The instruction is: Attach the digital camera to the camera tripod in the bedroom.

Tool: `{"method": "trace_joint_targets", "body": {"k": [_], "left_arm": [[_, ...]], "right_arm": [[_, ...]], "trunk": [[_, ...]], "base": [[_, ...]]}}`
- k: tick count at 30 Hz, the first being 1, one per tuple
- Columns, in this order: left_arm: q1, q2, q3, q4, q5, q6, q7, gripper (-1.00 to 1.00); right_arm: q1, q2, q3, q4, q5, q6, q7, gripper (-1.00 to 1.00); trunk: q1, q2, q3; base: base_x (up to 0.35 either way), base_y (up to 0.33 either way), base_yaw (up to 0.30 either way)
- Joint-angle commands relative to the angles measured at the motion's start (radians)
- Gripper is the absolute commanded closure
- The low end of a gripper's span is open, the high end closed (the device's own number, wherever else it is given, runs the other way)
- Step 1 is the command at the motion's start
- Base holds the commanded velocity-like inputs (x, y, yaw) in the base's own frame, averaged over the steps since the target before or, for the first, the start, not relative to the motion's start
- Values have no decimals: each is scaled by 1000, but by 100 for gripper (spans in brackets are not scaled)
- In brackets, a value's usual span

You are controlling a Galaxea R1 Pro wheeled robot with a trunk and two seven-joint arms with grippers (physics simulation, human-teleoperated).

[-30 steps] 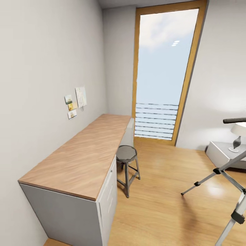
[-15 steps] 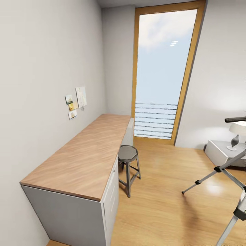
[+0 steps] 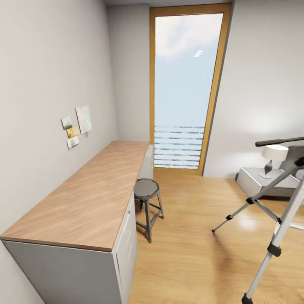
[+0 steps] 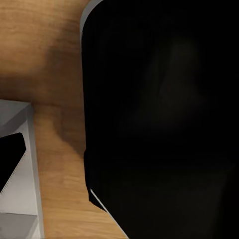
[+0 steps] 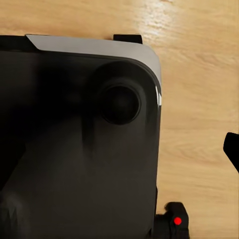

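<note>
**Swinging round to face the tripod**

The tripod point(image 3: 276, 198) stands on the bedroom floor at the head view's right edge, well apart from the tabletop point(image 3: 84, 198) and stool point(image 3: 146, 190). By the right wrist view, the part point(image 5: 172, 221) with 1 red button belongs to the robot's own base. Both pincers are open. Best judged: centre the tripod, then collect the camera.

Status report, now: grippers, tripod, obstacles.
Grippers: both open. Camera tripod standing at head view's right on the wood floor, pan handle up top. Grey stool by the desk, apart from the tripod.
</note>
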Motion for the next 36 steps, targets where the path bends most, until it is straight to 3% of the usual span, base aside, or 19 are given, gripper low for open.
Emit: {"method": "trace_joint_targets", "body": {"k": [1,36], "left_arm": [[1,0,0,-3,0,-1,0,-100],[0,-7,0,-17,0,0,0,-100]], "right_arm": [[-1,0,1,0,0,-2,0,-100],[-1,0,1,-4,0,-2,0,-100]], "trunk": [[0,0,-1],[0,0,-23]], "base": [[0,2,-236],[0,0,-242]]}}
